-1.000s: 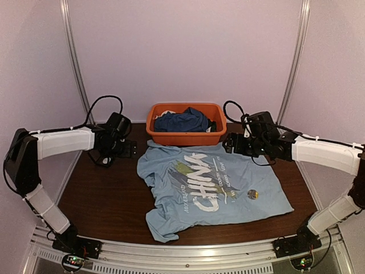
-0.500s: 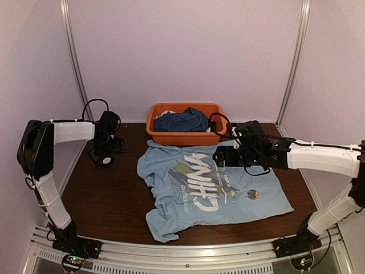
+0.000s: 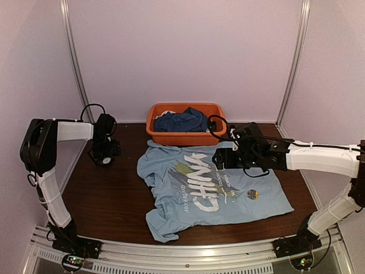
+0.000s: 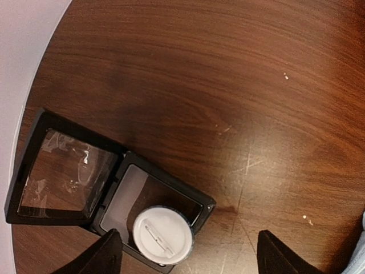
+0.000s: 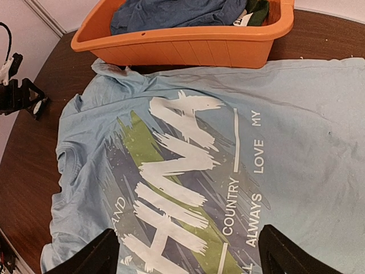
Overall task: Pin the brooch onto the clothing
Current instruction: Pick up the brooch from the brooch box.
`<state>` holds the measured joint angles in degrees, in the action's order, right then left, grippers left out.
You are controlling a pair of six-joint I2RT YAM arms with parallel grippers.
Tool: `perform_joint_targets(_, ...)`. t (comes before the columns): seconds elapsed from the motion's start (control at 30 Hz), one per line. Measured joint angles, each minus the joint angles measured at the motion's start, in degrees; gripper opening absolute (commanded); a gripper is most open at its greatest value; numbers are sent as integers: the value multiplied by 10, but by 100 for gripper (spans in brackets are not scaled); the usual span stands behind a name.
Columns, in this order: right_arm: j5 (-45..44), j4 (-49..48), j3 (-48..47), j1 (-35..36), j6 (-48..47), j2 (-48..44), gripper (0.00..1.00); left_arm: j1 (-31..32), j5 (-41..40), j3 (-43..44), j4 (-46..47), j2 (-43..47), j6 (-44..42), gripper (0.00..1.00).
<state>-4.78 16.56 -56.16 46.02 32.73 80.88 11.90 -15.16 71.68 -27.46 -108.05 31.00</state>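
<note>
Overhead view: a small round metallic spot is on the light blue T-shirt [image 3: 171, 211], right of the "CHINA" print and near the hem side. It is too small to tell whether it is fastened or only lying on the fabric. The shirt is spread flat on the dark wood table [image 3: 108, 200], one side edge touching the orange basin [image 3: 186, 137]. The right wrist view cuts the shirt off at the bottom and right edges and the basin at the top. The basin holds a crumpled dark blue garment [image 3: 182, 121]. A scrap of green and white fabric [image 5: 251, 12] shows at one corner, otherwise unidentifiable. The left gripper [image 3: 104, 160] points down over the far left of the table, well apart from the shirt. Only its two fingertips [image 4: 111, 254] show at the bottom of the wrist frame, spread wide, with nothing clamped. Below them lies a small black square case [image 4: 114, 197], hinged open. Its lid has a clear window showing the wood through it, and its tray holds the brooch, a white round disc [image 4: 163, 235] with a thin bar across its face. The tray's near edge is just within the frame. The right gripper [image 3: 219, 158] hovers over the shirt beside the basin. Its fingertips [image 5: 108, 254] are likewise partly cropped and wide apart, gripping nothing.
</note>
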Motion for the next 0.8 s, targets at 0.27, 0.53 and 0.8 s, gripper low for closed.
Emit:
perform_joint_targets(0.27,-2,4,0,6,0,1,86,0,1,0,0,-17,-1,76)
perform_joint_targets(0.53,-7,5,5,6,0,1,85,0,8,0,0,-34,-5,76)
perform_joint_targets(0.8,-12,6,6,6,0,1,85,-1,8,-1,10,-34,-5,76)
